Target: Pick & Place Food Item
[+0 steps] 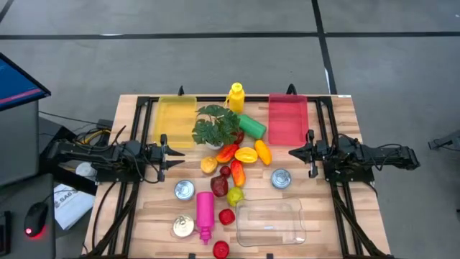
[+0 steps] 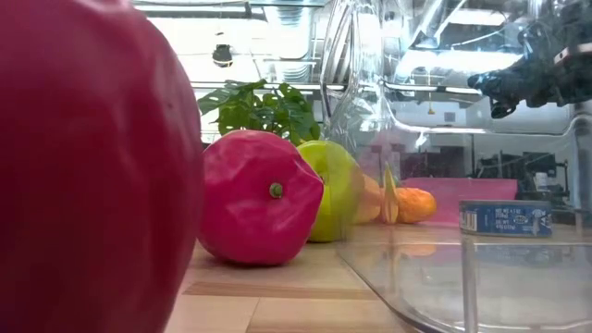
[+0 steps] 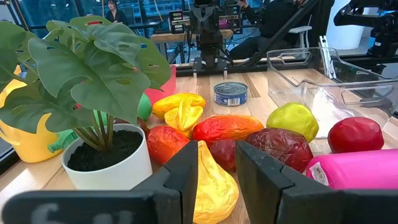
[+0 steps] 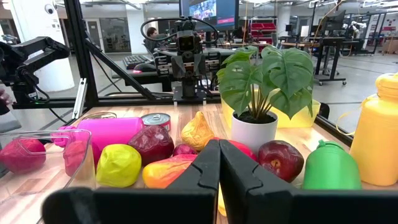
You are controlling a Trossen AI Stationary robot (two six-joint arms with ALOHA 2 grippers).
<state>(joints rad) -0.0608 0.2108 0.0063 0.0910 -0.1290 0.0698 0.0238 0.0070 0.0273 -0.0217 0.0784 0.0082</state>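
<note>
1. The left gripper point(image 1: 164, 152) hovered over the left side of the wooden table point(image 1: 338, 115), its fingers a narrow way apart with nothing between them
2. The right gripper point(image 1: 310, 153) hovered over the right side of the table, facing the left one, its fingers pressed together and holding nothing
3. The food items lay in a loose cluster at the middle of the table between the two grippers: an orange pepper point(image 1: 246, 154), a red pepper point(image 1: 227, 152), a long red-orange pepper point(image 1: 238, 173), a dark red piece point(image 1: 219, 185) and a yellow-green piece point(image 1: 235, 195)
4. A yellow piece point(image 3: 214, 183) sat just beyond the left gripper's fingertips in the left wrist view; whether it touched them could not be made out
5. A potted plant point(image 1: 215, 125) stood behind the cluster, between a yellow tray point(image 1: 175, 120) and a red tray point(image 1: 287, 119)
6. A yellow bottle point(image 1: 236, 97) stood at the far edge, with a green bottle point(image 1: 251, 126) lying beside the plant
7. A clear bin point(image 1: 270, 222) sat empty at the near side, a pink bottle point(image 1: 205, 212) lying to its left
8. Three tins point(image 1: 281, 178) stood around the cluster
</note>
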